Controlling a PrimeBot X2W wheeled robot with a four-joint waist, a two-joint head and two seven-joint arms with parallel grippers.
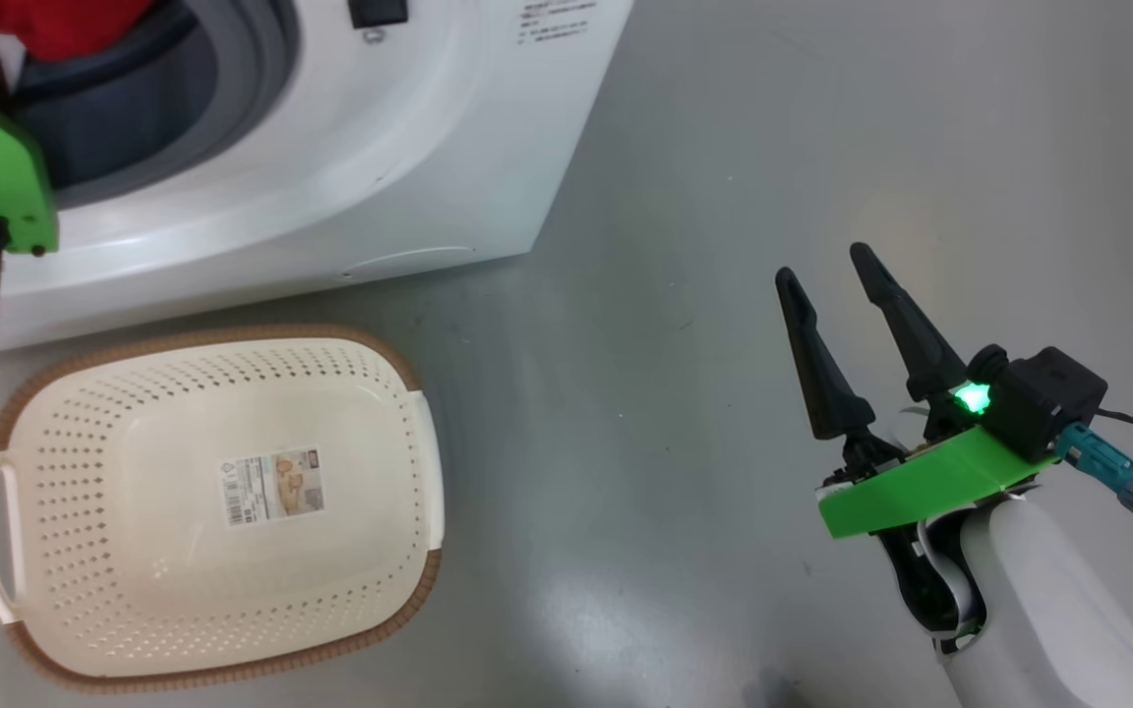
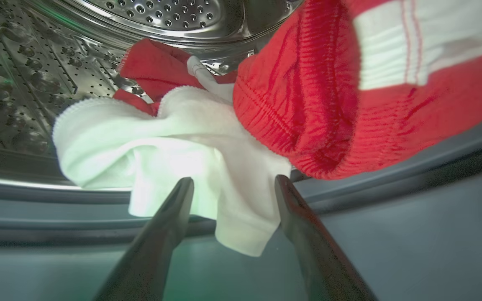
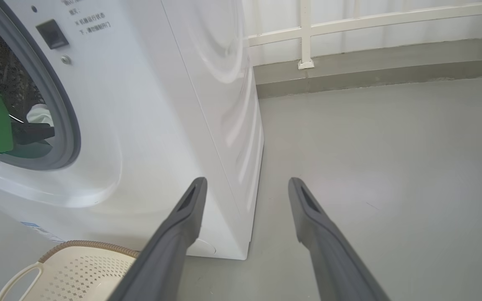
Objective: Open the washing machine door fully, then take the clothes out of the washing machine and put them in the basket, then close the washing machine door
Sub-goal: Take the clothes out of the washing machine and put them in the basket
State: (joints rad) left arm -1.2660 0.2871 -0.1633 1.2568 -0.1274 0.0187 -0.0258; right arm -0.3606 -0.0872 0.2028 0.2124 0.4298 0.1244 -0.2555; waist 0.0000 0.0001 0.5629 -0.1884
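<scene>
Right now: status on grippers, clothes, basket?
Left gripper open at washing machine mouth, straddling white cloth's edge. Right gripper open, holding nothing, above floor. Clothes in drum, basket holds none. No obstruction seen.

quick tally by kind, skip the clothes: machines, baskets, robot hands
machine: 1
basket: 1
hands: 2 (left hand, right hand)
total: 4

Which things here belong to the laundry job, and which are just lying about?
Job: washing machine, red and white clothes in its drum, basket, left gripper.
Just there: idle right gripper, floor, white railing.
</scene>
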